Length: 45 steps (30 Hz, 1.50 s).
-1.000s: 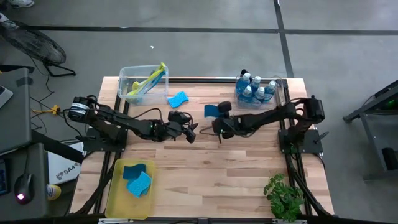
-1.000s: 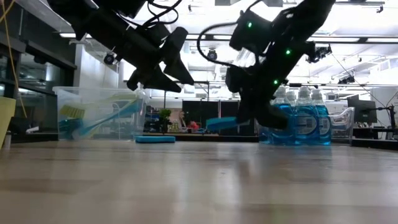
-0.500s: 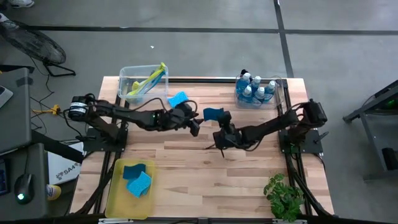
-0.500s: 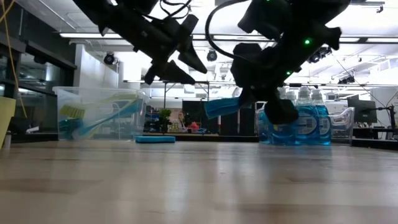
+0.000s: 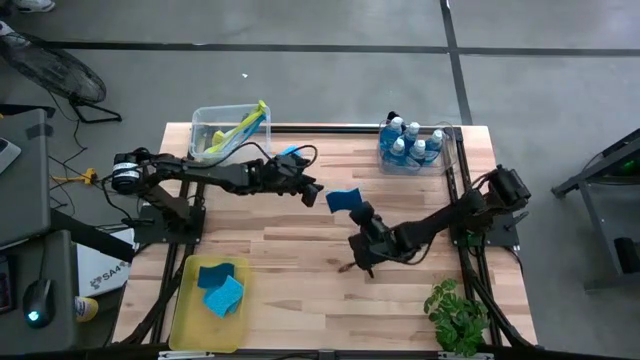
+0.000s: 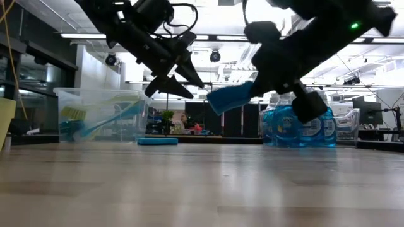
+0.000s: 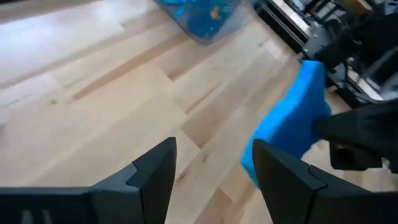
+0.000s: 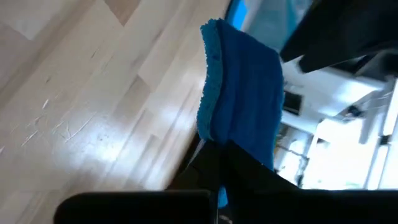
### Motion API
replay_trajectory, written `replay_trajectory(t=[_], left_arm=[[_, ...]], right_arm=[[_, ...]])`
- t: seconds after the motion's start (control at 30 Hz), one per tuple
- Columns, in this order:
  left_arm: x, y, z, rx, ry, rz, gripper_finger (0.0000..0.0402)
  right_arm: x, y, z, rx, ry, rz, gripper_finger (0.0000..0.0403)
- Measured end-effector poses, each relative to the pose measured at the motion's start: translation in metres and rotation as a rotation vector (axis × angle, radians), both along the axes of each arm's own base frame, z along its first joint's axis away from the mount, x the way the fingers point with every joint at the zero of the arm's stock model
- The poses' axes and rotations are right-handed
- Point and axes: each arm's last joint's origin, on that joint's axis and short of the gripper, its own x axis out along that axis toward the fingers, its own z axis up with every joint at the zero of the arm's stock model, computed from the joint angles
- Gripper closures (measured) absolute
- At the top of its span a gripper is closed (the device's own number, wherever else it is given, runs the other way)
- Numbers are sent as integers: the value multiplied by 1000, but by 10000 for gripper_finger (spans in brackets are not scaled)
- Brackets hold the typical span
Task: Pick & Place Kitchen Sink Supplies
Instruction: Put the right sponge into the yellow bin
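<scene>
A flat blue sponge [image 5: 342, 198] hangs over the middle of the table with my right gripper [image 5: 354, 209] shut on it. My left gripper [image 5: 312, 190] stands open just left of that sponge and above the table, its fingers [image 7: 155, 174] empty. A second blue sponge [image 6: 158, 141] lies flat on the table farther back, partly under the left arm [image 5: 289, 154]. The dish brushes [image 5: 238, 128] lean in a clear bin at the far left. The blue soap bottles [image 5: 410, 142] stand in a clear bin at the far right. My right gripper pinches one short end of the sponge [image 8: 231, 144] between its two fingers. The fingers come slanting from the table's near right side. The rest of the sponge [image 6: 230, 98] sticks out past the fingertips, tilted and lifted clear of the table.
A yellow tray [image 5: 187, 318] at the near left corner holds two more blue sponges [image 5: 221, 290]. A potted plant [image 5: 455, 315] stands at the near right edge. Bare wood lies between tray and plant.
My right gripper has swung toward the table's near edge and rolled, carrying the sponge, which has gone from level to tilted. My left gripper has moved toward the far edge and a little right, staying open.
</scene>
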Motion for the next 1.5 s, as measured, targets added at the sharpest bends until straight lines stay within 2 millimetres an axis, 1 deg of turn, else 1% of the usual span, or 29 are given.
replay_trajectory(t=[0.13, 0.3, 0.4, 0.5, 0.6, 0.77, 0.93, 1.1, 1.23, 1.33, 1.5], left_arm=[[-2, 9, -1, -69, -5, -59, 195], [-4, 17, -1, -151, -17, -114, 195], [-4, 16, 0, -214, -39, -180, 195], [-3, 13, 1, -257, -53, -232, 195], [-4, 10, 1, -309, -61, -326, 195], [-3, 2, 2, -356, -66, -428, 195], [1, -17, 4, -381, -75, -516, 195], [3, -33, 4, -381, -73, -567, 195], [4, -39, 6, -377, -86, -591, 195], [6, -40, 9, -372, -121, -616, 195], [6, -39, 10, -371, -131, -616, 195]], right_arm=[[-6, 17, 6, -36, -9, 51, 402], [-12, 34, 26, 6, -102, 121, 402], [-15, 42, 36, 74, -95, 222, 402], [-17, 51, 39, 181, -70, 334, 402], [-19, 58, 39, 186, -62, 377, 402], [-18, 61, 42, 150, -85, 391, 402], [-14, 59, 44, 132, -88, 401, 402], [-12, 55, 44, 130, -81, 396, 402], [-12, 56, 44, 153, -71, 421, 402], [-13, 58, 42, 193, -62, 447, 402], [-17, 61, 42, 168, -58, 432, 402]])
